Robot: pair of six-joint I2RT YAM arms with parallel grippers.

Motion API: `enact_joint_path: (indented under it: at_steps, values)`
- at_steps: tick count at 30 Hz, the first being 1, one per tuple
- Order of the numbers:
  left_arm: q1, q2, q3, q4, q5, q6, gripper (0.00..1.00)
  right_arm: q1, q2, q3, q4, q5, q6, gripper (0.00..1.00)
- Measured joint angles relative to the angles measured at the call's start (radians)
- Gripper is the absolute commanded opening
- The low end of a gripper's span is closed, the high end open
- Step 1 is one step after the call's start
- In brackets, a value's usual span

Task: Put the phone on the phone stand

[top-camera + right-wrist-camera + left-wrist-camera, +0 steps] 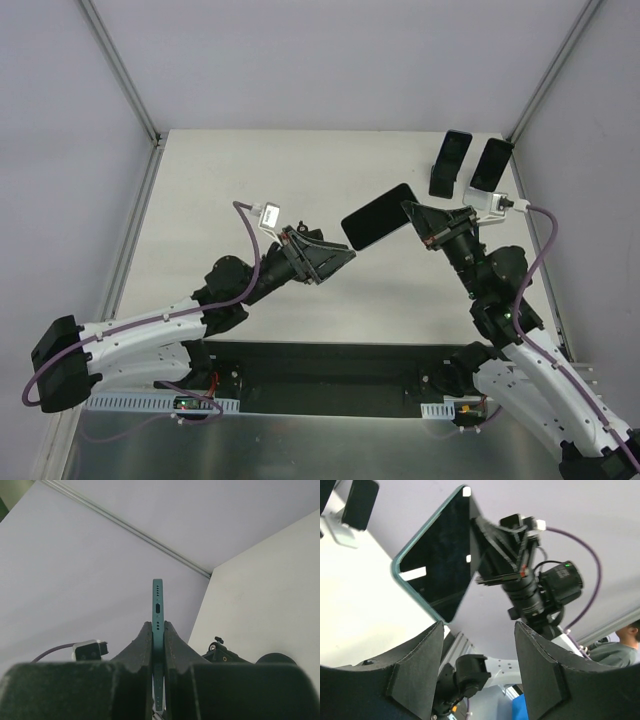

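Right gripper (158, 630): I'm clamping phone (378, 214) aloft.
Left gripper (479, 624): gaping empty nearby.
Phone stand (493, 203): sitting behind, black stand (448, 165) alongside.

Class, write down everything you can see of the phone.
The phone is a slab with a glossy black screen and a teal frame. One short edge shows a charging port flanked by small holes. It hangs tilted above the table, pinched across its faces by the right hand alone.

The phone (378, 215) has a black screen and a teal rim. The left gripper (345, 256) and right gripper (410, 212) are black. The arms (150, 335) are white with purple cables (246, 262). The table (250, 180) is white, and one of the stands (449, 165) at its far right corner is black.
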Motion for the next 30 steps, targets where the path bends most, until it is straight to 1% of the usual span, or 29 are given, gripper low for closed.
enact_joint_path:
  at_steps: [3,4,5,6,10,11,12,13,16,18,19,23,30]
  values:
    - [0.000,0.047,0.000,-0.010,-0.009,-0.018,0.56,0.000,-0.009,0.000,0.000,0.002,0.002,0.01]
    - [0.000,0.059,0.000,-0.014,-0.012,-0.024,0.58,0.000,-0.014,0.000,0.000,0.002,0.001,0.01]
    - [0.000,0.066,0.000,-0.018,-0.014,-0.030,0.63,0.000,-0.021,0.000,-0.001,0.003,0.000,0.01]
    - [0.000,0.068,0.000,-0.021,-0.018,-0.036,0.65,0.000,-0.028,0.000,-0.002,0.004,-0.001,0.01]
    - [0.000,0.076,0.000,0.020,-0.027,-0.050,0.67,0.000,-0.045,0.000,0.000,0.005,0.003,0.01]
    - [0.000,0.084,0.000,0.037,-0.026,-0.051,0.66,0.000,-0.047,0.000,0.001,0.004,0.006,0.01]
    - [0.000,0.099,0.001,0.066,-0.020,-0.052,0.63,0.000,-0.048,0.000,0.001,0.002,0.010,0.01]
    - [0.000,0.119,0.004,0.090,-0.013,-0.054,0.57,0.000,-0.049,0.000,0.001,0.000,0.012,0.01]
    - [0.000,0.196,0.022,0.158,0.015,-0.073,0.50,0.000,-0.052,-0.005,0.007,-0.003,0.024,0.01]
    - [0.000,0.241,0.027,0.214,0.035,-0.079,0.48,0.000,-0.058,-0.013,0.014,-0.003,0.030,0.01]
    - [0.000,0.257,0.027,0.241,0.040,-0.081,0.45,0.000,-0.060,-0.016,0.016,-0.003,0.031,0.01]
    - [0.000,0.286,0.031,0.322,0.055,-0.082,0.38,0.000,-0.080,-0.049,0.040,-0.005,0.055,0.01]
    - [0.000,0.313,0.031,0.383,0.075,-0.080,0.35,0.000,-0.143,-0.113,0.093,-0.003,0.090,0.01]
